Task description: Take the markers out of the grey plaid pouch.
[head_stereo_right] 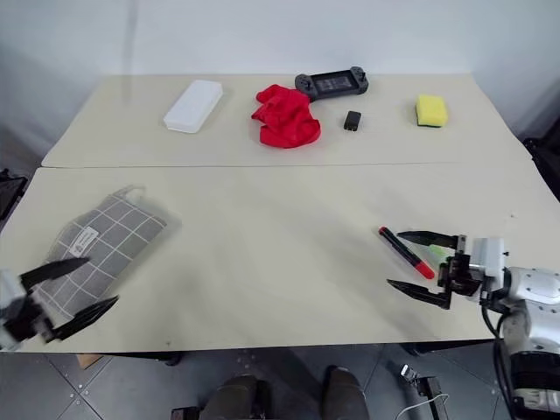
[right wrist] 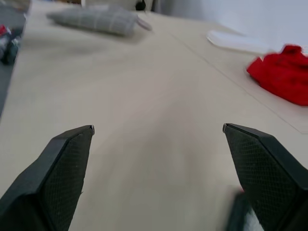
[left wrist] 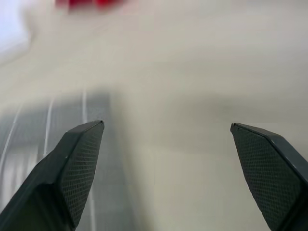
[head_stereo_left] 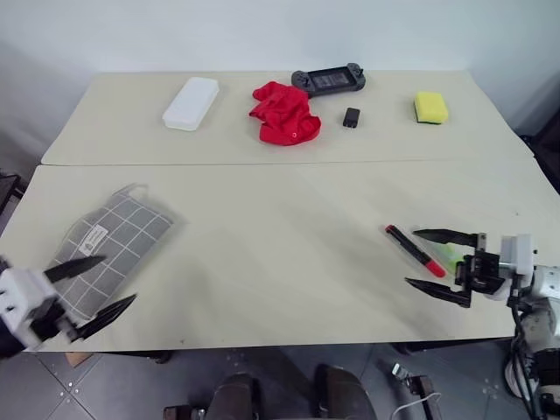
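The grey plaid pouch lies flat at the table's near left, its white label facing up. My left gripper is open at the pouch's near end, with nothing between its fingers; in the left wrist view the pouch sits beside one finger. At the near right a black marker with red ends lies on the table. A pale yellow-green marker is beside it, partly hidden by my right gripper. That gripper is open and empty, level above the markers and pointing left across the table towards the pouch.
Along the far table stand a white plastic case, a crumpled red cloth, a black game controller, a small black block and a yellow sponge. A seam joins the two tables.
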You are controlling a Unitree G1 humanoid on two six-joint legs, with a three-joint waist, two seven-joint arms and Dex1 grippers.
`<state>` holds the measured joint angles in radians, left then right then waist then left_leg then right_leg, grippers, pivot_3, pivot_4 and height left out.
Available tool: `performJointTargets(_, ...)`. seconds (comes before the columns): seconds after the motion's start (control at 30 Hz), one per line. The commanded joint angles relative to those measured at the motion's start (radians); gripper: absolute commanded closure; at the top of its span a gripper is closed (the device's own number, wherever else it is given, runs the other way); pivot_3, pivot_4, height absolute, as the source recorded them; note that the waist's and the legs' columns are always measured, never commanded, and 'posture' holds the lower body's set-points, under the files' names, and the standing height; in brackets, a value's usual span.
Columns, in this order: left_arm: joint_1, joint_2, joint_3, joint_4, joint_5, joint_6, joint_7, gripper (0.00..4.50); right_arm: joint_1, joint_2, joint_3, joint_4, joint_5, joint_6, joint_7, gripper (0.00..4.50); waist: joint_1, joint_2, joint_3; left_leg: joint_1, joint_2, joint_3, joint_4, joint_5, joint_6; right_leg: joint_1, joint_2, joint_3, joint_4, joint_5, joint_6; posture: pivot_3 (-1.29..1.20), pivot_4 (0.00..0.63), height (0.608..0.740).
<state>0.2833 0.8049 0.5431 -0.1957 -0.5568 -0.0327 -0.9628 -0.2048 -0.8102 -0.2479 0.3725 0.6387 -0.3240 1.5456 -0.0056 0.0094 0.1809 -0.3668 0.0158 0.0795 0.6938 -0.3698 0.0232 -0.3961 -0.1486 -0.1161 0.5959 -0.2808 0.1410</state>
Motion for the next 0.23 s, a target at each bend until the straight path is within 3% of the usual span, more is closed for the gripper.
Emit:
performJointTargets(0.03, -0.069, -0.027, -0.103, 0.027, 0.023, -0.023, -0.053, 0.02, 0.02, -0.036, -0.012, -0.012, 0.053, -0.026, 0.069, 0.0, -0.006, 0.0, 0.0, 0.0, 0.0, 0.001, 0.0, 0.0, 0.0, 0.0, 0.0, 0.0, 0.0, 0.0, 0.0, 0.0, 0.15, 0.74)
performJointTargets(0.23, -0.121, -0.042, -0.167, 0.094, 0.066, -0.039, -0.073, 0.02, 0.026, 0.006, 0.04, -0.063, 0.049, -0.037, 0.069, 0.0, -0.014, 0.0, 0.0, 0.001, 0.001, 0.009, 0.001, 0.0, 0.0, 0.0, 0.001, 0.0, 0.0, 0.0, 0.0, 0.0, 0.15, 0.74)
